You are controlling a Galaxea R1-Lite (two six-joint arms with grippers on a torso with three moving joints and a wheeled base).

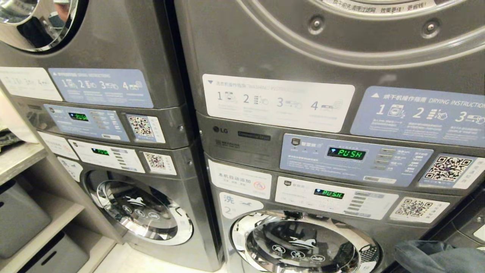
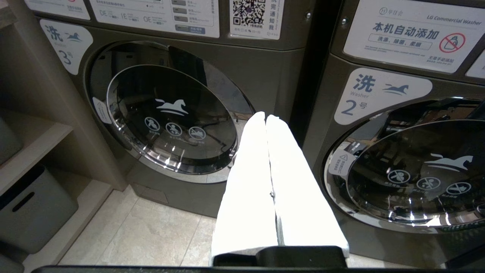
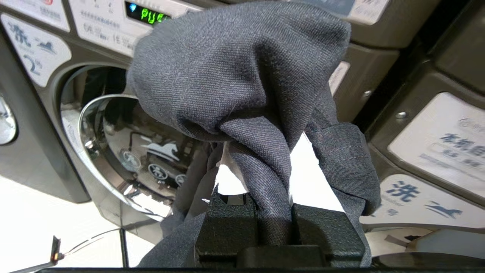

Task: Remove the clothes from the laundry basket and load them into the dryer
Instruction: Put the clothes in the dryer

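My right gripper (image 3: 271, 212) is clamped on the dark grey woven garment (image 3: 242, 76), level with the washer's round chrome-rimmed glass door (image 3: 136, 151). My left gripper (image 2: 267, 121) is pressed together, empty. I should lift smoothly toward the grey steel dryer (image 1: 341, 41) above, keeping trailing cloth clear.

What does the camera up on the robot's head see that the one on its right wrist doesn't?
Only the head view shows the upper dryer door above the control panels, the blue drying instructions sticker, a second stack of machines on the left, and shelves with grey bins.

Only the right wrist view shows the right gripper shut on the dark grey garment, which bunches over its fingers.

Both show the lower washer's round door with its horse logo, a green "PUSH" display, and that garment, just a corner in the head view.
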